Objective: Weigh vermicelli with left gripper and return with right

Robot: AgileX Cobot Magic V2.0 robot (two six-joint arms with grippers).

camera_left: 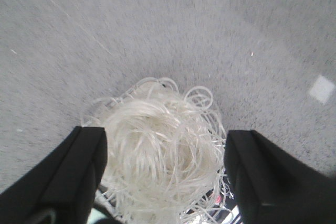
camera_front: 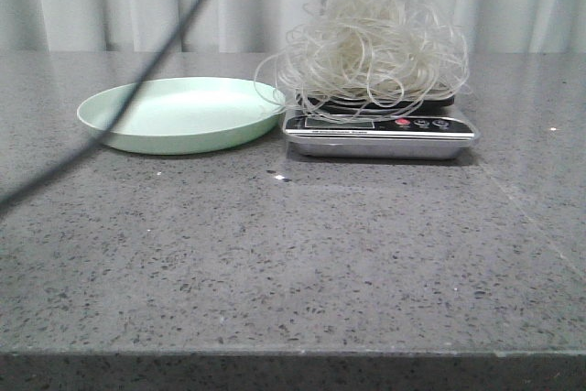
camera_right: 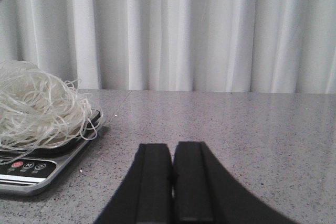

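Whitish vermicelli [camera_front: 371, 48] sits on the scale [camera_front: 380, 133], so weighing looks done; left gripper [camera_left: 165, 174] jaws apart above it, right gripper [camera_right: 173, 182] jaws together, return to plate [camera_front: 179, 114] remaining.

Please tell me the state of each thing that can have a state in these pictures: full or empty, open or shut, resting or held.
Loose whitish vermicelli tangle: resting piled on the scale, held by no gripper.
Silver kitchen scale with black top: loaded with the vermicelli; display reading too small to tell.
Pale green round plate: empty, lying flat beside the scale.
Left gripper: open, jaws wide on either side of the vermicelli, above it.
Right gripper: shut, empty, low over the grey table.
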